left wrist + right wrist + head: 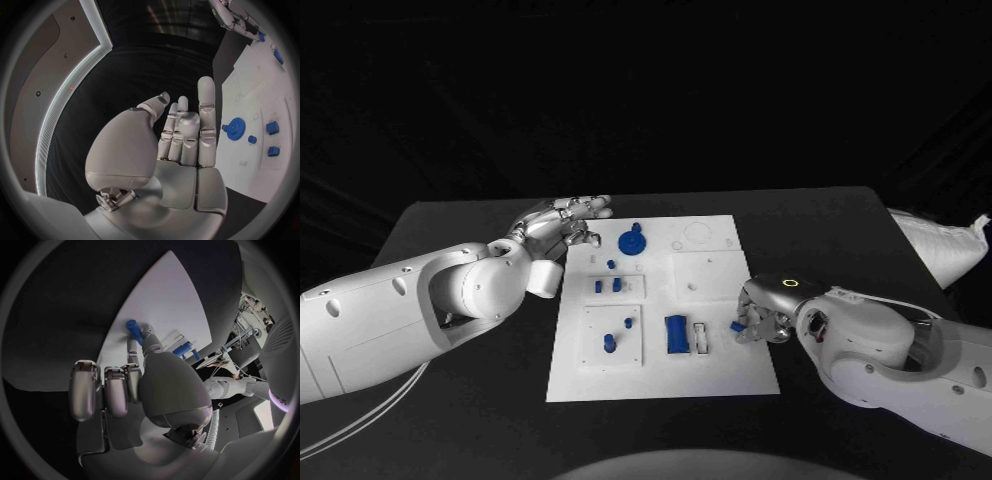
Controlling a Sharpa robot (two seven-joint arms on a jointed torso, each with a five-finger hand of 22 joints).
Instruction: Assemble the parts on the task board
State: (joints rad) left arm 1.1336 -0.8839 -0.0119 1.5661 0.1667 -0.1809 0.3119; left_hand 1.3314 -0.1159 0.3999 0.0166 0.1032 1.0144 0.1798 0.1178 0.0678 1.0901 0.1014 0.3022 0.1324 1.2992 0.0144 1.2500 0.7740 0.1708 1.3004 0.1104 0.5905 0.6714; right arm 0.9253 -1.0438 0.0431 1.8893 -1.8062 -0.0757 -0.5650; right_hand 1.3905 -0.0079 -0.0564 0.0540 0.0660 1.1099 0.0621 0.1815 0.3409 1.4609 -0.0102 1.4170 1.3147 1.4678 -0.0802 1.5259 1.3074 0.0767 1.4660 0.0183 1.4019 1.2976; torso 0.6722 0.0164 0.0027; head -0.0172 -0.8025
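Observation:
The white task board (718,372) lies in the middle of the black table. On it are a blue gear (633,241), two small blue pegs (609,286), a tall blue block (676,335) and further small blue pieces (609,343). My left hand (567,220) hovers at the board's far left corner, fingers apart and holding nothing. The left wrist view shows that hand (181,135) with straight fingers beside the gear (235,128). At the board's right edge my right hand (764,320) pinches a small blue part (737,326). In the right wrist view the part (132,329) sits at the fingertips over the board (162,300).
A white bag (942,245) lies at the table's right edge, behind my right arm. Black table (459,225) surrounds the board on all sides. White raised fixtures (704,275) stand on the board's middle.

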